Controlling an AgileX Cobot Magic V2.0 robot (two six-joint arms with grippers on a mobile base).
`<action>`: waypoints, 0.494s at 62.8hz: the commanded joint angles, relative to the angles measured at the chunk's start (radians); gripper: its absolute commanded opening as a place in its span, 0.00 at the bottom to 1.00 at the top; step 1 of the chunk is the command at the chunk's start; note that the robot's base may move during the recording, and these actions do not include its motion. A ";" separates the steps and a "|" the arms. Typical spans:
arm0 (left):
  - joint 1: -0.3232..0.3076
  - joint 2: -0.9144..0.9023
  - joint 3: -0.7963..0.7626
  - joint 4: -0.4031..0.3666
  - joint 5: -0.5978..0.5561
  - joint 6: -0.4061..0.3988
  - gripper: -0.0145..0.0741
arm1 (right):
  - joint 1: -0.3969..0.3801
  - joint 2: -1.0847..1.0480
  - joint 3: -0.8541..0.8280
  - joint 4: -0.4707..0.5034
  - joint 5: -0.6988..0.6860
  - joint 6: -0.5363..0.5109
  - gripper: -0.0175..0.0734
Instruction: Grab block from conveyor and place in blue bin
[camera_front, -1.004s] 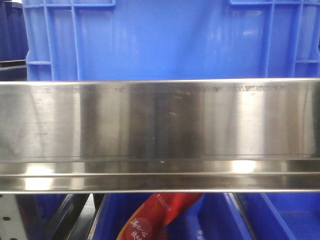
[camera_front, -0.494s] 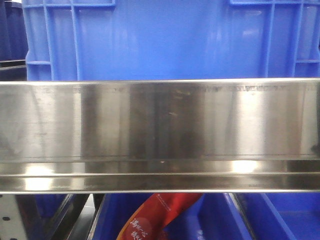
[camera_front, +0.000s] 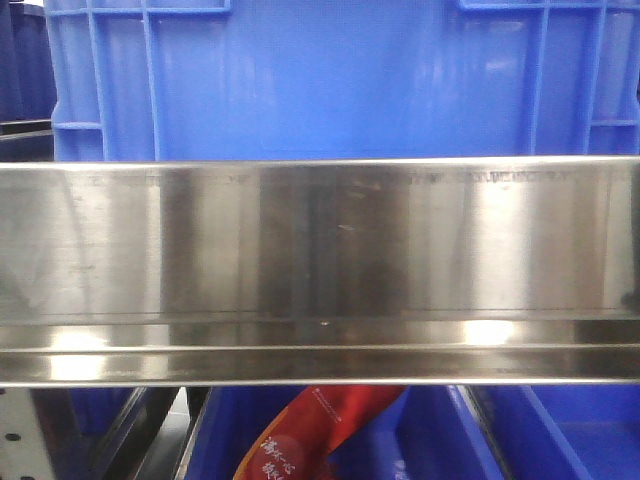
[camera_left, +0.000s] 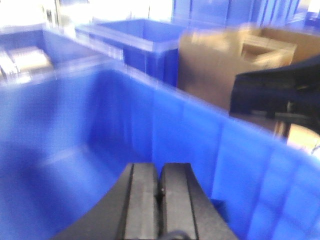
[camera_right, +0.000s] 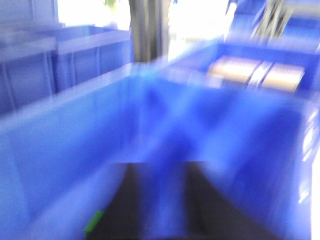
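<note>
1. Left gripper (camera_left: 159, 192): its two dark fingers are pressed together with only a thin seam between them and nothing visible in the seam. It hangs above the inside of a large blue plastic bin (camera_left: 190, 135), whose far wall rises just ahead of it. Beyond that wall, ahead and to the right, stands a brown cardboard box (camera_left: 225, 65).
2. Right gripper (camera_right: 162, 200): its two dark fingers are spread apart with blurred blue between them, so the gap is fairly wide. Heavy motion blur makes it impossible to tell whether anything is held. A blue bin wall (camera_right: 75, 145) lies ahead and to its left.
3. Front view: a brushed stainless-steel rail (camera_front: 320, 270) fills the frame, with a blue ribbed plastic crate (camera_front: 330, 80) behind it and a red printed packet (camera_front: 310, 435) below.
4. Task items: a small green block shows in the right wrist view, low and just left of the fingers; the conveyor appears in no view, so its position cannot be stated.
5. Risk, as a judgement: with both wrist views smeared by motion, a reach toward the conveyor could clip a bin wall, and a moving block could pass by unseen.
6. Compared with the front views of the preceding second, nothing has changed; rail, crate and packet sit as before.
</note>
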 joint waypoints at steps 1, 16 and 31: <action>0.009 -0.009 -0.006 0.001 -0.004 0.000 0.04 | 0.002 -0.009 -0.010 0.005 -0.034 -0.006 0.01; 0.025 -0.152 0.048 -0.025 0.042 -0.021 0.04 | -0.016 -0.157 0.056 0.005 -0.009 -0.004 0.01; 0.077 -0.477 0.385 -0.012 -0.049 -0.025 0.04 | -0.100 -0.453 0.326 0.005 -0.097 -0.004 0.01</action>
